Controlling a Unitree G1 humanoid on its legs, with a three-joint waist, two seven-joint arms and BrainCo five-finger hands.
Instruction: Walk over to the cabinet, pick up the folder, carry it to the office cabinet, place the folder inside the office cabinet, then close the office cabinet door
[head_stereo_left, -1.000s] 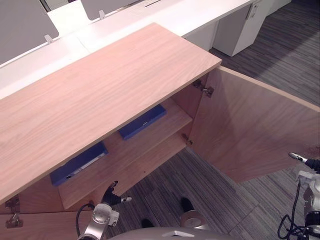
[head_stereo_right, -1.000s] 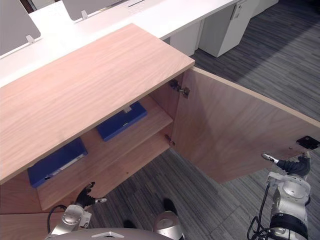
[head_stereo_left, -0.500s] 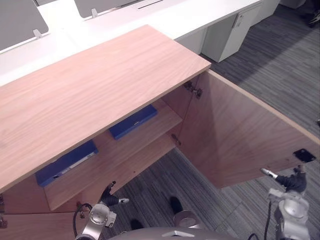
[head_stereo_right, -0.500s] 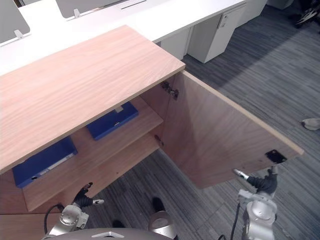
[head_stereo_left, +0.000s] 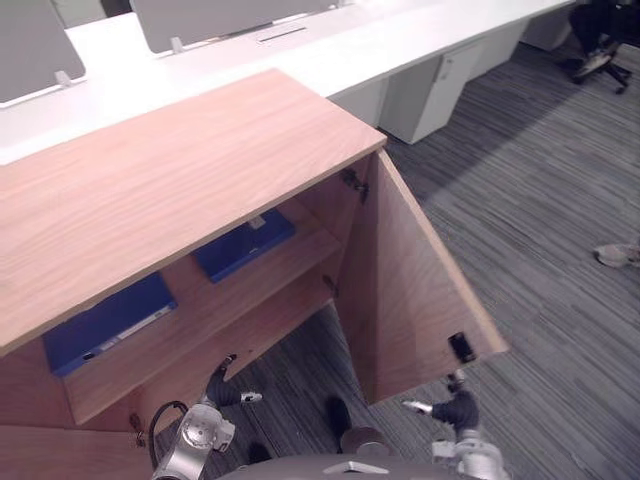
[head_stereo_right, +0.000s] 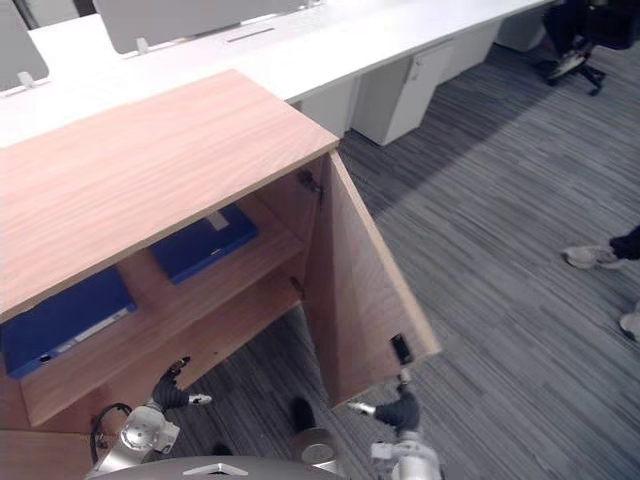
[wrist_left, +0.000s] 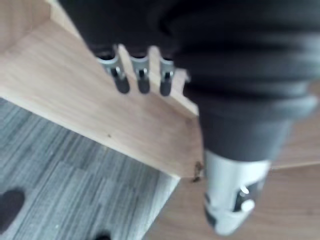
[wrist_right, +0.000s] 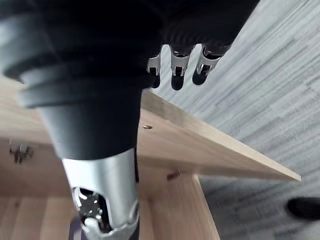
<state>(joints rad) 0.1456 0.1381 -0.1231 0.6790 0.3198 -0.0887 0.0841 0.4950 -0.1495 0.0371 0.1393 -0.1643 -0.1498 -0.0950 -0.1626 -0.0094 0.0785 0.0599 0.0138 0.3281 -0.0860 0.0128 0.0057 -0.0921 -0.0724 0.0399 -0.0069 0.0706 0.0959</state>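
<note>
The right hand (head_stereo_left: 455, 408), fingers loosely open and holding nothing, is sitting just under the half-shut door (head_stereo_left: 410, 290), at its outer corner. The folder (head_stereo_left: 243, 245) is lying on the shelf (head_stereo_left: 200, 310) well beyond the hand, near another folder (head_stereo_left: 105, 325). Judging by this, the hand should be pushing at that free edge, following the door's arc. The left hand (head_stereo_left: 222, 388) is hanging open, empty

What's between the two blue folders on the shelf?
Nothing: bare wooden shelf separates the left blue folder from the right blue folder, in both eye views.

no readable text, labels or numbers
</note>
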